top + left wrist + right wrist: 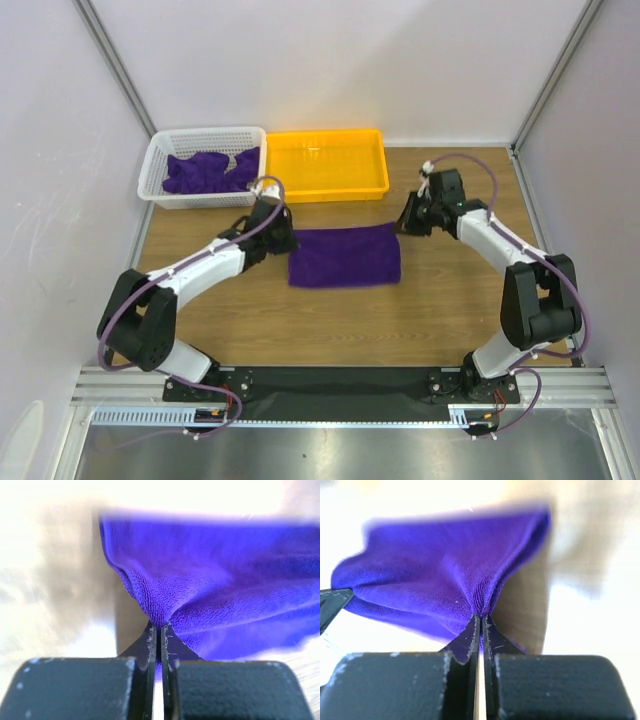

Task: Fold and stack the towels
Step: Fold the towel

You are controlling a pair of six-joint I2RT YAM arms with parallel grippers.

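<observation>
A purple towel (345, 256) is held up stretched between my grippers above the wooden table, in front of the yellow tray (326, 187). My left gripper (283, 238) is shut on its far left corner; the left wrist view shows the cloth (210, 580) pinched between the closed tips (160, 626). At the towel's far right corner my right gripper (405, 225) is shut too, with the fabric (445, 575) bunched at its tips (479, 616). More purple towels (208, 171) lie crumpled in the white basket (160, 158).
The yellow tray holds nothing that I can see and sits beside the white basket at the back of the table. White walls (60, 150) close in the left, right and back sides. Bare wood (350, 320) lies between the towel and the arm bases.
</observation>
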